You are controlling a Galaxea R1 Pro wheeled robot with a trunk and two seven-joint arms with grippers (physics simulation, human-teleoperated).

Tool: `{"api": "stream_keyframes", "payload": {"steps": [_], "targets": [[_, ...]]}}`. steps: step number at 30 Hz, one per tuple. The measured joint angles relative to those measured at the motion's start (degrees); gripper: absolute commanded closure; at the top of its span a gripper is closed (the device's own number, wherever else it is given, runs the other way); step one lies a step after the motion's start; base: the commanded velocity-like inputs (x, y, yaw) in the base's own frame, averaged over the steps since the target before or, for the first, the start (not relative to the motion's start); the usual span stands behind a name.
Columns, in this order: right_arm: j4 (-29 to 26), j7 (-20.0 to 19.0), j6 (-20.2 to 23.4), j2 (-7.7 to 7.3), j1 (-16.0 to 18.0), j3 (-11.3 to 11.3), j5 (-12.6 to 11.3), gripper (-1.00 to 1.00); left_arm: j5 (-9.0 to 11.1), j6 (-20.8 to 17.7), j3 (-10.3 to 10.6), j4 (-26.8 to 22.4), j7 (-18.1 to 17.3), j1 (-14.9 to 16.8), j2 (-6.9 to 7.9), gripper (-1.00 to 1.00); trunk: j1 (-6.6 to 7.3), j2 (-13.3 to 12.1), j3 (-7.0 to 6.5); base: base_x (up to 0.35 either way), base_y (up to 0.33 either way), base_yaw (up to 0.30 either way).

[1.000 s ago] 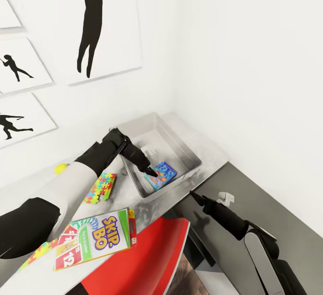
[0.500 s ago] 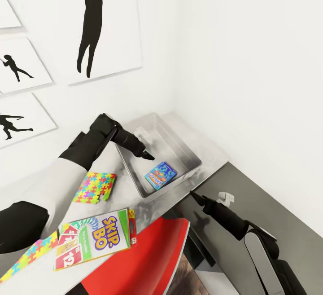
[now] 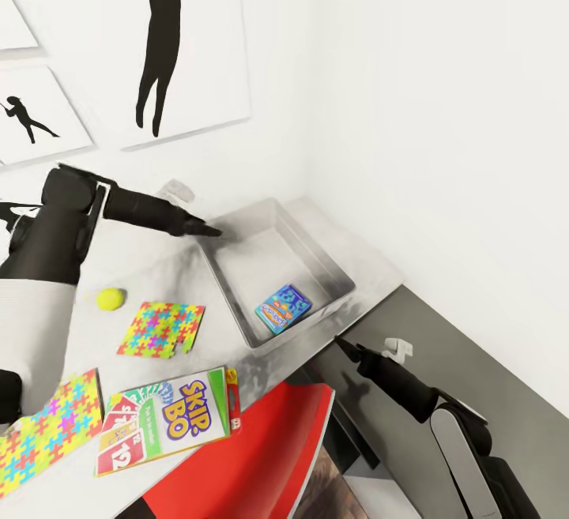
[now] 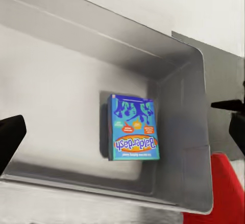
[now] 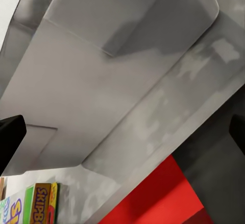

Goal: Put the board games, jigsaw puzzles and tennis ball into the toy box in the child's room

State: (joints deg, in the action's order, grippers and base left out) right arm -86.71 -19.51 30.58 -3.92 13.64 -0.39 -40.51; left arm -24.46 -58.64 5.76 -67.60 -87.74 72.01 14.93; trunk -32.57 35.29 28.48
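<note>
One toy of six sits in the bin so far, going by what I can see from here. The left gripper [image 3: 207, 228] hangs empty above the near-left rim of the toy box [image 3: 237, 321], its dark fingertips at the outer edges of the left wrist view, spread wide with nothing between them. Off to the right of it, the blue board game [image 4: 132, 127] lies flat on the floor of the box, near the corner closest to the robot. The right gripper [image 3: 341, 343] waits lower down, off the desk's end beside the box's near wall, also parted wide and carrying nothing. Out on the desk [image 3: 150, 266] the rest is left to do: the tennis ball [image 3: 111, 298] rests near the wall, one jigsaw puzzle [image 3: 161, 328] lies just beside it, the second jigsaw puzzle [image 3: 46, 432] lies nearer the desk's front edge, partly behind the left arm, and the Skip-Bo game [image 3: 167, 418] sits at the front edge. A third board game I cannot see from this spot. A red chair [image 3: 261, 456] is tucked under the desk edge just below the Skip-Bo game, and I would judge it could crowd a low reach for that box. Black silhouette pictures [image 3: 170, 37] hang on the wall behind.
</note>
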Motion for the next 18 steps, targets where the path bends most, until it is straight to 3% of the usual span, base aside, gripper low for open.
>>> {"api": "stream_keyframes", "payload": {"steps": [1, 4, 6, 7, 8, 9, 11, 14, 18], "targets": [[-0.02, 0.00, 0.00, -0.01, 0.01, 0.00, -0.01, -1.00, 0.07, -0.10, -1.84, -0.48, -1.64, -0.07, 1.66, -1.00, 0.00, 0.00, 0.00, 0.000, 0.000, 0.000], [-0.07, -0.25, 0.00, -0.02, -0.03, 0.00, -0.01, -1.00, 1.77, -0.23, -8.72, -2.55, -1.72, -0.43, 6.06, -1.00, 0.00, 0.00, 0.00, 0.000, 0.000, 0.000], [-0.08, -0.84, -0.01, -0.02, -0.02, 0.00, 0.02, -1.00, 4.91, -0.18, -14.27, -3.14, -1.73, -1.52, 8.73, -1.00, 0.00, 0.00, 0.00, 0.000, 0.000, 0.000], [-0.08, -0.99, -0.01, -0.02, -0.03, 0.00, 0.04, -1.00, 5.97, -0.17, -15.66, -3.24, -1.73, -2.04, 9.55, -1.00, 0.00, 0.00, 0.00, 0.000, 0.000, 0.000], [-0.08, -1.25, -0.02, -0.02, -0.04, 0.00, 0.09, -1.00, 8.09, -0.16, -17.90, -3.46, -1.73, -3.32, 11.17, -1.00, 0.00, 0.00, 0.01, 0.000, 0.000, 0.000], [-0.08, -1.54, -0.02, -0.02, -0.04, 0.00, 0.14, -1.00, 11.50, -0.15, -20.44, -3.67, -1.73, -5.82, 13.77, -1.00, 0.00, 0.00, 0.01, 0.000, 0.000, 0.000], [-0.09, -1.69, -0.02, -0.02, -0.04, 0.00, 0.13, -1.00, 14.96, -0.12, -22.12, -3.78, -1.74, -9.29, 16.76, -1.00, 0.00, 0.00, 0.01, -0.009, 0.000, 0.000], [-0.14, -1.81, -0.02, -0.02, -0.01, 0.00, 0.04, -1.00, 20.69, 0.03, -23.60, -3.88, -1.86, -17.59, 21.33, -1.00, -0.01, 0.00, 0.01, -0.072, 0.000, 0.000], [-0.22, -1.84, -0.02, -0.02, 0.00, 0.00, 0.02, -1.00, 25.54, 0.20, -25.64, -3.70, -2.03, -25.45, 22.74, -1.00, -0.01, 0.00, 0.01, -0.091, 0.000, 0.000]]}}
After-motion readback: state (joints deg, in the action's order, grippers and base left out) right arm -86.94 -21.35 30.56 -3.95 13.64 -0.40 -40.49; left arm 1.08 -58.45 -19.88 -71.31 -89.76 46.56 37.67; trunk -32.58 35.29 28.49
